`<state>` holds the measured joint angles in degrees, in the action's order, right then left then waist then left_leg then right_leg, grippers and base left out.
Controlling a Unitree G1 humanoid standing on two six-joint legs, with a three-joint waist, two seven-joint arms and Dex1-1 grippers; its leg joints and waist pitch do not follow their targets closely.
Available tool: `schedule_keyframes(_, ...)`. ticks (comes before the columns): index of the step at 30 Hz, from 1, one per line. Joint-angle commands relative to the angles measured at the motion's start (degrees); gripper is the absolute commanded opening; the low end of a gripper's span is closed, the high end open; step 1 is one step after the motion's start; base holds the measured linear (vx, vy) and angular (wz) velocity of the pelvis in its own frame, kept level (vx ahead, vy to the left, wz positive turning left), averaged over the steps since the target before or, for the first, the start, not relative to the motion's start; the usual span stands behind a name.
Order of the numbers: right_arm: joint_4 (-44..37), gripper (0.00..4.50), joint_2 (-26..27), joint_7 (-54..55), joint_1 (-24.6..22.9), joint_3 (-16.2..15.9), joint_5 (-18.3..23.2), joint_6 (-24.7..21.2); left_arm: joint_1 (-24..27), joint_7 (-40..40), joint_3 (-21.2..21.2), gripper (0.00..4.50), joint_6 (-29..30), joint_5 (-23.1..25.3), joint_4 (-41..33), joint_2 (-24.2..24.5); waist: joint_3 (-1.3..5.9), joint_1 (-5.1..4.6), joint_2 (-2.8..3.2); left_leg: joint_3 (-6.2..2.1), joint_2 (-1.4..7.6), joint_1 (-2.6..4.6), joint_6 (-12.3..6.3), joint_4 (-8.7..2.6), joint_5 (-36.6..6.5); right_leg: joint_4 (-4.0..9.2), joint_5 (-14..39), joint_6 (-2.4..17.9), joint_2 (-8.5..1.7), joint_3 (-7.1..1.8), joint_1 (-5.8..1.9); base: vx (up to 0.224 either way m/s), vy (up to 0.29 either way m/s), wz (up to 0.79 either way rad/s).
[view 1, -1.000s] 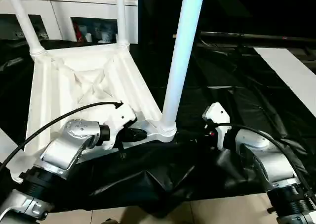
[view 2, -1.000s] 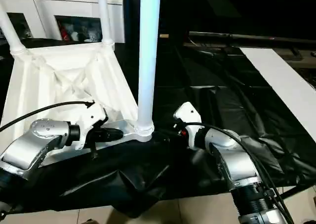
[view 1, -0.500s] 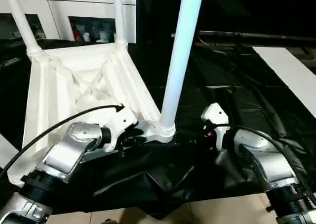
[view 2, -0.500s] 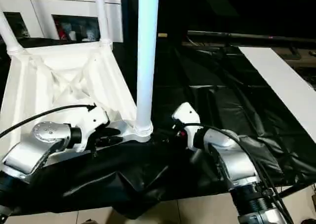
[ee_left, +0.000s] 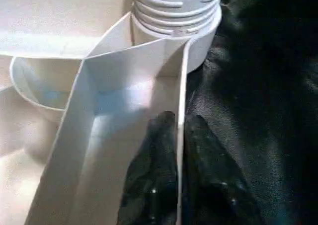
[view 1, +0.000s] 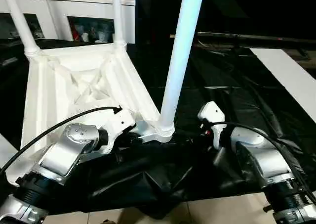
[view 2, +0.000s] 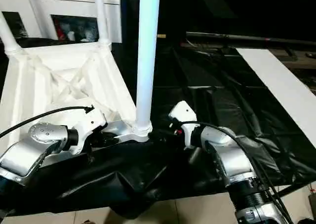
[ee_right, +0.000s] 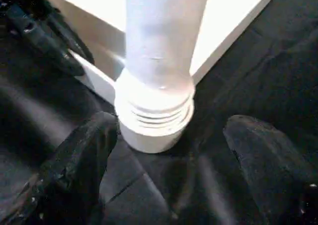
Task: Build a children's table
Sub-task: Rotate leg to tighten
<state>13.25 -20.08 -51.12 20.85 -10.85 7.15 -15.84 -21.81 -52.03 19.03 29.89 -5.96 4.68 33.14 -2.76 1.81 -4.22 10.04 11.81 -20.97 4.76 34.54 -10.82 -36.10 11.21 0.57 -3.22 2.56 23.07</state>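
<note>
The children's table top (view 1: pixel 84 85) lies upside down on a black sheet, ribbed underside up. Legs stand in three corner sockets: two at the back (view 1: pixel 19 21) (view 1: pixel 117 14) and a tall one at the near right corner (view 1: pixel 178 61). My left gripper (ee_left: pixel 180 123) is shut on the thin rim wall of the top, just beside that near socket (ee_left: pixel 174 21), one finger on each side. My right gripper (ee_right: pixel 171 120) is open, its fingers (ee_right: pixel 89 145) pointing at the near leg's ribbed base without touching it.
A black sheet (view 1: pixel 232 95) covers the work table under and right of the children's table. A white cabinet with glass doors (view 1: pixel 74 6) stands behind. A long white panel (view 1: pixel 291 75) lies at the far right. Pale floor tiles (view 1: pixel 207 211) show at the near edge.
The left fingers spread a little on the rim and have closed on it again. The view has tilted slightly. The right arm has stayed where it was.
</note>
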Motion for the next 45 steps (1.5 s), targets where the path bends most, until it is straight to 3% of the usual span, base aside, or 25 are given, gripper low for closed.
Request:
schedule_keyframes(1,0.72,3.96,-0.01,-1.05,1.63,-0.49,0.28,0.83,1.36,0.26,1.21,0.21,1.35,1.18,0.73,0.83,2.93,0.11,0.19,-0.32,1.24,0.34,0.0,-4.16,-11.62,4.98,18.19,8.2,-3.8,-2.42,-2.3,0.0,0.0,0.0)
schedule_keyframes(5,2.1,3.96,0.5,-2.49,2.45,-1.32,0.36,1.85,1.93,-0.86,2.69,0.03,1.32,1.95,0.74,1.42,2.98,0.08,0.12,-0.4,1.38,0.46,0.09,-4.18,-12.2,5.06,18.99,7.91,-3.89,-2.48,-2.17,0.0,0.0,0.0)
schedule_keyframes(6,4.46,3.96,1.24,-2.49,3.58,-1.71,-0.11,2.94,2.23,-1.73,3.33,0.03,1.01,2.09,0.79,1.36,3.09,0.0,-0.09,-0.42,1.44,0.41,0.12,-4.2,-11.44,4.85,17.56,8.28,-3.87,-2.47,-2.25,0.0,0.0,0.0)
schedule_keyframes(7,5.47,3.96,1.57,-2.36,4.06,-1.81,-0.33,3.36,2.28,-2.1,3.54,0.01,0.79,2.05,0.83,1.28,3.12,-0.07,0.11,-0.41,1.43,0.45,0.27,-4.23,-11.04,4.72,16.41,8.81,-3.8,-2.44,-2.19,0.0,0.0,0.0)
schedule_keyframes(14,10.44,3.96,3.22,-2.74,6.22,-3.49,-1.92,6.22,1.88,-4.9,4.32,0.01,-2.11,0.95,1.02,0.22,3.43,0.19,-0.08,-0.14,1.34,0.48,-0.23,-4.05,-8.55,4.12,9.53,10.55,-3.69,-2.55,-2.57,0.0,0.0,0.0)
schedule_keyframes(21,14.29,3.96,4.3,-3.37,7.83,-4.38,-2.84,8.89,0.94,-6.44,4.98,0.01,-2.67,0.86,1.51,0.34,3.32,0.19,0.16,-0.19,1.33,0.57,0.26,-4.17,-10.35,4.32,11.66,10.59,-3.74,-2.54,-2.54,0.0,0.0,0.0)
schedule_keyframes(27,17.99,3.96,5.97,-3.81,9.68,-4.07,-2.47,11.14,0.71,-7.63,5.01,0.01,-2.83,1.17,1.9,0.55,3.45,0.19,0.28,-0.18,1.41,0.62,0.37,-4.15,-9.69,4.02,9.26,11.38,-3.71,-2.54,-2.59,0.0,0.0,0.0)
schedule_keyframes(28,17.99,3.59,5.97,-3.81,9.68,-4.07,-2.47,11.14,0.71,-7.63,5.01,0.0,-2.83,1.17,1.9,0.55,3.47,0.22,0.33,-0.18,1.41,0.61,0.26,-4.16,-9.24,3.92,8.41,11.6,-3.74,-2.54,-2.65,0.0,0.0,0.0)
schedule_keyframes(31,19.53,3.53,6.64,-4.29,10.26,-4.05,-2.17,11.92,0.74,-8.25,4.88,0.0,-3.08,1.37,2.11,0.6,3.41,0.24,0.28,-0.16,1.39,0.6,0.27,-4.18,-9.57,3.98,8.64,11.82,-3.78,-2.53,-2.68,0.0,0.0,0.0)
schedule_keyframes(33,19.99,3.16,6.76,-4.47,10.42,-4.18,-2.09,12.19,0.75,-8.39,4.86,0.0,-3.12,1.44,2.17,0.64,3.39,0.22,0.32,-0.16,1.4,0.62,0.33,-4.19,-10.14,4.08,9.51,11.72,-3.8,-2.56,-2.65,0.0,0.0,0.0)
schedule_keyframes(42,23.46,2.75,7.66,-4.67,11.57,-3.52,-2.15,13.76,0.9,-9.1,4.55,0.0,-3.66,1.42,2.77,0.94,3.32,0.2,0.4,-0.24,1.46,0.7,0.82,-4.31,-11.48,4.25,11.54,11.28,-3.86,-2.56,-2.53,0.0,0.0,0.0)
schedule_keyframes(45,25.76,2.72,8.46,-1.13,11.79,-2.17,-2.45,14.13,0.66,-7.78,3.2,0.0,-3.8,0.39,4.16,-1.11,3.24,0.14,0.44,-0.23,1.43,0.71,0.97,-4.35,-12.15,4.38,12.46,11.22,-3.84,-2.59,-2.42,0.0,0.0,0.0)
